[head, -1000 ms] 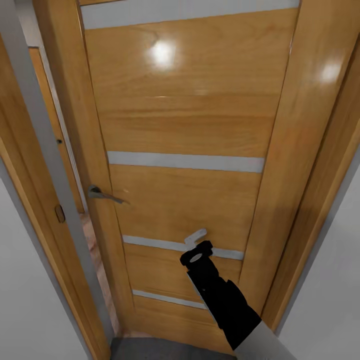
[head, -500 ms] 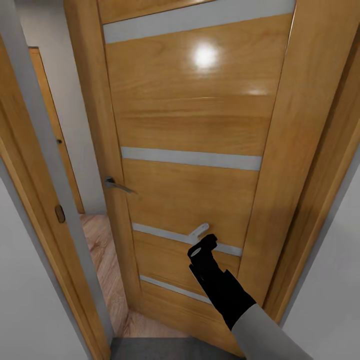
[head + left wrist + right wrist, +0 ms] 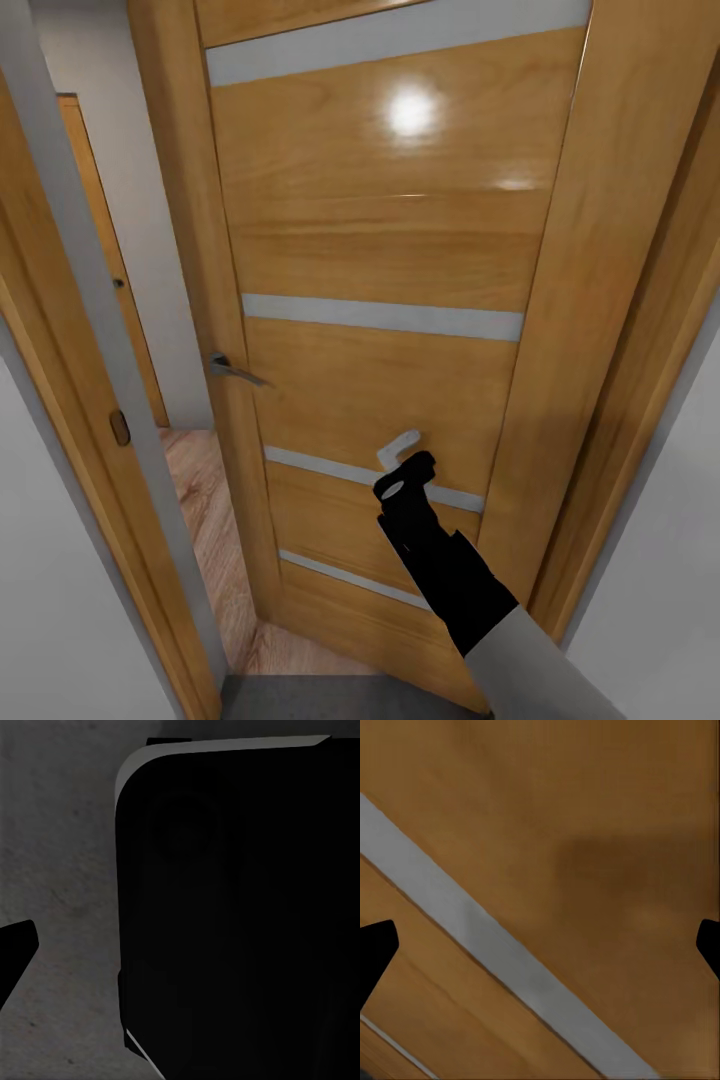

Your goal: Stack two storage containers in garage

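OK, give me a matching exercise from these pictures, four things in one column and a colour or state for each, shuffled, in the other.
Things:
1. door
2. door handle
3. right gripper
4. plank floor

Colour or state:
A. light wood, seen through the gap
B. orange-brown with frosted strips, standing ajar
C. open, empty, close against the door panel
D. grey metal lever on the door's edge

Pairs: 1-B, 2-D, 3-C, 4-A

door (image 3: 380,260) top cut off, left pincer (image 3: 15,949) mostly out of frame
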Motion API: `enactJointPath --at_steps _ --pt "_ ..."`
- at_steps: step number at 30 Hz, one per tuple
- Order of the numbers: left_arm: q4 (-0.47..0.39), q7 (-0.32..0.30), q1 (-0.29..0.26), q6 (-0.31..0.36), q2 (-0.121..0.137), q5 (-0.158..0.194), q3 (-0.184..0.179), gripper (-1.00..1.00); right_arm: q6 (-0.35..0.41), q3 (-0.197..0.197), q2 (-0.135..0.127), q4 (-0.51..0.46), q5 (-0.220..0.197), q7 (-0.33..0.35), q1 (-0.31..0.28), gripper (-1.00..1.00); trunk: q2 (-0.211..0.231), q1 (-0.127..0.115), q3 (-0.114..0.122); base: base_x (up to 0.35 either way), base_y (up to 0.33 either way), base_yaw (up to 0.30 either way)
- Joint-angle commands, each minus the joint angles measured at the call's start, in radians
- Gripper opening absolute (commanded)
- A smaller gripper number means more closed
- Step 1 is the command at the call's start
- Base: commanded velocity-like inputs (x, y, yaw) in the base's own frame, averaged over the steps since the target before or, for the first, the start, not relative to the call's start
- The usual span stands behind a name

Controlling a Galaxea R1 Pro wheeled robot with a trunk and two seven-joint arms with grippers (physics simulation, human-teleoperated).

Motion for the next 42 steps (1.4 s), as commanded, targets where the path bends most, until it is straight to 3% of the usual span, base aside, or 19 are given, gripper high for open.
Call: enactJointPath --at_steps 1,6,12,29,32,35,42 --pt "0.0 0.0 0.0 -0.003 0.0 0.001 0.0 1.0 0.01 0.002 0.0 -0.003 -0.004 -0.007 -0.001 1.0 -0.001 0.0 -0.001 0.0 0.0 0.0" --pt "0.0 0.0 0.0 -0.003 0.0 0.001 0.0 1.0 0.02 0.003 0.0 0.009 -0.009 -0.01 -0.041 1.0 -0.001 0.0 -0.001 0.0 0.0 0.0" --pt "0.0 0.0 0.0 -0.003 0.0 0.001 0.0 1.0 0.009 0.003 0.0 0.087 -0.014 -0.012 -0.098 1.0 -0.001 0.0 -0.001 0.0 0.0 0.0" --pt "0.0 0.0 0.0 -0.003 0.0 0.001 0.0 1.0 0.009 0.004 0.0 0.103 -0.008 -0.012 -0.113 1.0 -0.001 0.0 -0.001 0.0 0.0 0.0" --pt "0.0 0.0 0.0 -0.003 0.0 0.001 0.0 1.0 0.008 0.017 0.0 0.103 -0.011 -0.012 -0.118 1.0 -0.001 0.0 -0.001 0.0 0.0 0.0" --pt "0.0 0.0 0.0 -0.003 0.0 0.001 0.0 1.0 0.008 0.028 0.0 0.109 -0.018 -0.01 -0.161 1.0 -0.001 0.0 -0.001 0.0 0.0 0.0" --pt "0.0 0.0 0.0 -0.003 0.0 0.001 0.0 1.0 0.019 0.068 0.0 0.067 -0.018 -0.006 -0.165 1.0 -0.001 0.0 -0.001 0.0 0.0 0.0"
